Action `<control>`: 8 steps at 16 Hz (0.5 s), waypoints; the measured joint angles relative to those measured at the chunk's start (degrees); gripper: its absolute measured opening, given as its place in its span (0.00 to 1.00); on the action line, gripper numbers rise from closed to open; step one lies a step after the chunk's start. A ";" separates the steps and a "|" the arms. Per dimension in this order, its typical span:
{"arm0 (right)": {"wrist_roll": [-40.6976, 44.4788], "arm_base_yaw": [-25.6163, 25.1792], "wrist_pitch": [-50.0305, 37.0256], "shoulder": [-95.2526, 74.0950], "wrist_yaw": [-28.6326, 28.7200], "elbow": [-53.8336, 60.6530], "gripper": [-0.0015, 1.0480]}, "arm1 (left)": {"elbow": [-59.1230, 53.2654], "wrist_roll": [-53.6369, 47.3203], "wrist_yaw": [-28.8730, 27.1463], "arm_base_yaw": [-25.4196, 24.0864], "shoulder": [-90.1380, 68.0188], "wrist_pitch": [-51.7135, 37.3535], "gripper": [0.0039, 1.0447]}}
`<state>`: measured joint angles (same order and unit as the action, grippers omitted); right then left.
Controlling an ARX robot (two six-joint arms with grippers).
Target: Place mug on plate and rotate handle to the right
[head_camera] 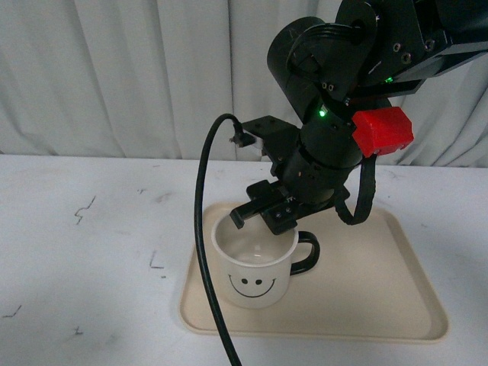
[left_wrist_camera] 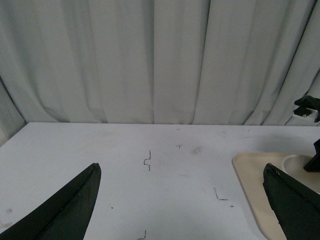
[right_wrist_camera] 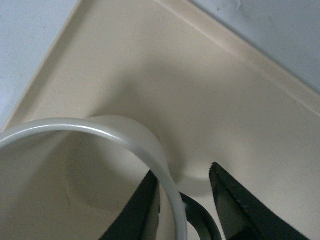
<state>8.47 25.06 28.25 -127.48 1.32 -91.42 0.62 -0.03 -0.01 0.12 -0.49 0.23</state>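
Note:
The cream mug [head_camera: 255, 268] with its black smiley stands upright on the left part of the beige plate [head_camera: 366, 286]. Its black handle [head_camera: 307, 254] points to the right in the front view. My right gripper [head_camera: 259, 221] hangs open over the mug's back rim. In the right wrist view the right gripper [right_wrist_camera: 183, 171] straddles the mug's rim [right_wrist_camera: 100, 127], one finger inside the mug and one outside, with the handle [right_wrist_camera: 200, 220] between them and the plate [right_wrist_camera: 225, 90] below. My left gripper [left_wrist_camera: 181, 167] is open over bare table, left of the plate [left_wrist_camera: 255, 185].
A black cable [head_camera: 204, 229] loops down from the right arm across the plate's left edge. The white table [head_camera: 91, 252] carries small pen marks. A pale curtain [head_camera: 137, 69] closes off the back.

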 joint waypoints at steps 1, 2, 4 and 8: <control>0.07 0.00 -0.52 0.02 -0.09 0.00 0.27 | 0.00 -0.02 0.00 0.00 0.00 0.00 0.94; 0.15 0.00 -0.92 0.04 -0.24 0.39 0.15 | 0.00 -0.02 0.00 0.00 0.00 0.00 0.94; 0.31 0.00 -1.53 1.33 1.03 1.27 0.03 | 0.00 -0.02 0.00 0.00 0.00 0.00 0.94; 1.18 -1.01 -2.99 5.03 1.05 5.79 0.03 | 0.00 -0.02 0.00 0.00 0.00 0.00 0.94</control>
<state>9.65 24.05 25.26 -122.45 2.37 -85.62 0.62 -0.05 -0.01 0.12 -0.49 0.23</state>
